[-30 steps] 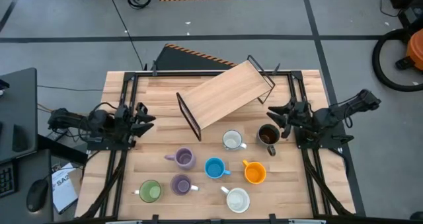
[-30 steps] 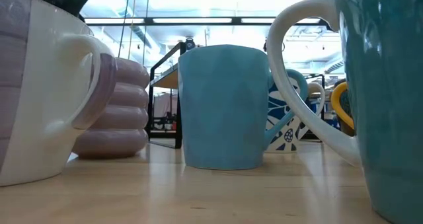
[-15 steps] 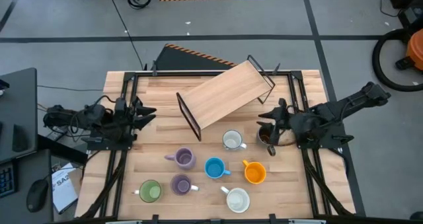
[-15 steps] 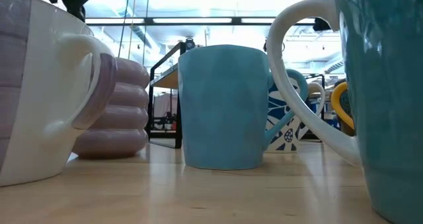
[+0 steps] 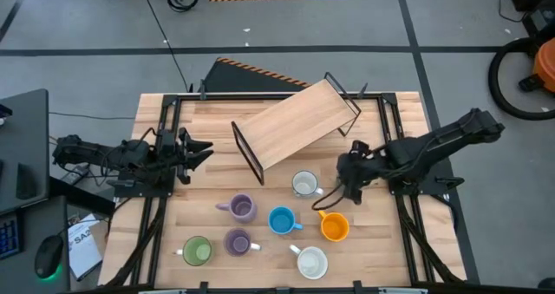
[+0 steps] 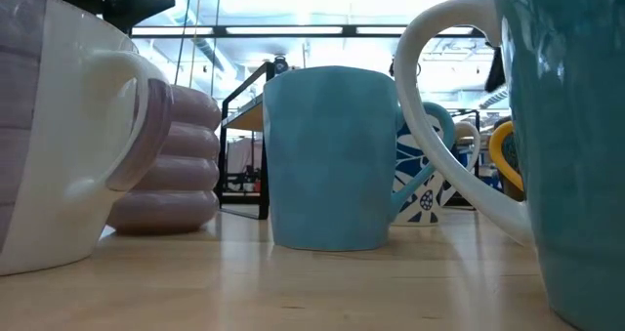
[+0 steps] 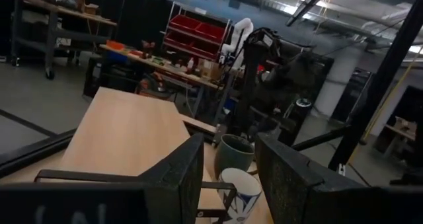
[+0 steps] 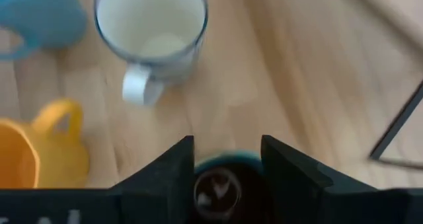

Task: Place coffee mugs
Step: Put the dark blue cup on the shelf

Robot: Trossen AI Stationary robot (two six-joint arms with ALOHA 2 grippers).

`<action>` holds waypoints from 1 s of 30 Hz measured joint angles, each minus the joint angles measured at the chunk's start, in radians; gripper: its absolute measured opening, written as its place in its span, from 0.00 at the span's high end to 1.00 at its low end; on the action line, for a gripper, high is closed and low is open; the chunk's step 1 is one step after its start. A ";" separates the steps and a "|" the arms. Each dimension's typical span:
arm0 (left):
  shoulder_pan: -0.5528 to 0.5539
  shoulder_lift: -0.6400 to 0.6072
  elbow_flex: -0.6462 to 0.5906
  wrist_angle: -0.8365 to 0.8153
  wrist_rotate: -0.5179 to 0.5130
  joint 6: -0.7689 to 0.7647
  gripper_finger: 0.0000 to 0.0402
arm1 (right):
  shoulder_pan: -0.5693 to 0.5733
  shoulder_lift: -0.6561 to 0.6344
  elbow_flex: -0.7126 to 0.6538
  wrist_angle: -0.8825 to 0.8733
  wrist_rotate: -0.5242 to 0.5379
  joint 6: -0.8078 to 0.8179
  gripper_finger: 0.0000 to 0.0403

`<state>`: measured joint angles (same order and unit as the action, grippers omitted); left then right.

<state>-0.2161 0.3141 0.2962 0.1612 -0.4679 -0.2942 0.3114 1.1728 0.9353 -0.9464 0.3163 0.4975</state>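
High view: orange mug (image 5: pixel 334 227) handle points up-left.

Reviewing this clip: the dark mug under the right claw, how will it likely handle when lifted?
The dark mug looks like hard, glossy ceramic, so probably rigid but slippery and chip-prone. It stands upright on a flat base between the open right claw, so it is unlikely to roll. If pushed, it would probably slide toward the white mug.

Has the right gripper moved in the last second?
Yes. The right gripper has swung inward over the dark mug, toward the white mug that stayed put.
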 joint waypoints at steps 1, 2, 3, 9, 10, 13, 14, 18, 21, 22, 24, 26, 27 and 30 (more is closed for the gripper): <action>0.000 0.000 0.000 0.000 0.000 -0.009 0.65 | -0.002 0.018 0.008 -0.022 -0.024 0.009 0.50; 0.000 0.000 0.002 -0.003 0.000 -0.012 0.65 | -0.004 0.035 0.018 -0.040 -0.047 0.019 0.48; 0.000 0.000 0.009 -0.015 0.000 -0.014 0.65 | -0.005 0.049 0.031 -0.058 -0.061 0.028 0.47; 0.000 0.000 0.086 -0.145 -0.001 -0.017 0.65 | 0.005 0.118 0.093 -0.141 -0.121 0.082 0.42; 0.000 0.000 0.093 -0.154 -0.009 -0.013 0.65 | 0.008 0.132 0.096 -0.153 -0.129 0.087 0.42; 0.000 0.000 0.098 -0.160 -0.045 0.016 0.65 | 0.018 0.172 0.097 -0.192 -0.131 0.110 0.42; 0.000 0.000 0.100 -0.160 -0.058 0.028 0.65 | 0.021 0.185 0.097 -0.200 -0.133 0.120 0.42; 0.001 0.000 0.110 -0.159 -0.074 0.051 0.65 | 0.038 0.224 0.097 -0.210 -0.146 0.153 0.42; 0.001 0.000 0.110 -0.161 -0.074 0.052 0.65 | 0.048 0.255 0.096 -0.210 -0.145 0.158 0.42; 0.001 0.000 0.110 -0.163 -0.074 0.052 0.65 | 0.049 0.265 0.096 -0.210 -0.149 0.157 0.42; 0.001 0.005 0.110 -0.171 -0.074 0.057 0.65 | 0.052 0.281 0.096 -0.209 -0.163 0.150 0.42; 0.001 0.007 0.110 -0.171 -0.074 0.070 0.65 | 0.055 0.290 0.091 -0.202 -0.163 0.140 0.42; 0.001 0.007 0.110 -0.171 -0.074 0.071 0.65 | 0.055 0.292 0.083 -0.194 -0.163 0.135 0.43; 0.001 0.007 0.110 -0.173 -0.074 0.070 0.65 | 0.054 0.290 0.043 -0.181 -0.175 0.129 0.45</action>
<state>-0.2153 0.3210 0.4065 -0.0118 -0.5417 -0.2237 0.3653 1.4628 0.9783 -1.1270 0.1415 0.6262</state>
